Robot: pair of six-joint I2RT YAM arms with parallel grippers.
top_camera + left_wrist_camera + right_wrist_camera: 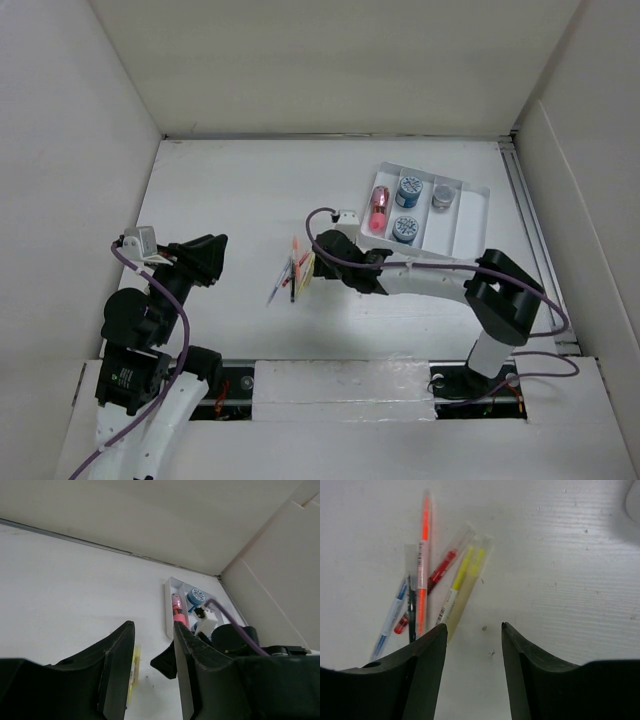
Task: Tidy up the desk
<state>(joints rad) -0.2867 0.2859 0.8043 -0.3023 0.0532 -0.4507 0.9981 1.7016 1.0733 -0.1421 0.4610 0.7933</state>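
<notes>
The desk (230,190) is a white tabletop with white walls round it. A loose bunch of pens and highlighters (294,272) lies near its middle. From the right wrist they show as an orange highlighter (423,565), two yellow highlighters (462,580), a red pen (440,572), a blue pen (392,612) and a dark pen (412,610). My right gripper (474,630) hovers just right of them, open, with bare desk between its fingers. My left gripper (218,250) hangs over the left of the desk, its jaws apart with nothing between them (154,627).
A white compartmented tray (470,215) sits at the back right. It holds a pink-red item (379,208), two blue round items (409,190) and a grey one (441,196). The right arm (440,280) stretches across the front right. A rail (525,200) runs along the right wall.
</notes>
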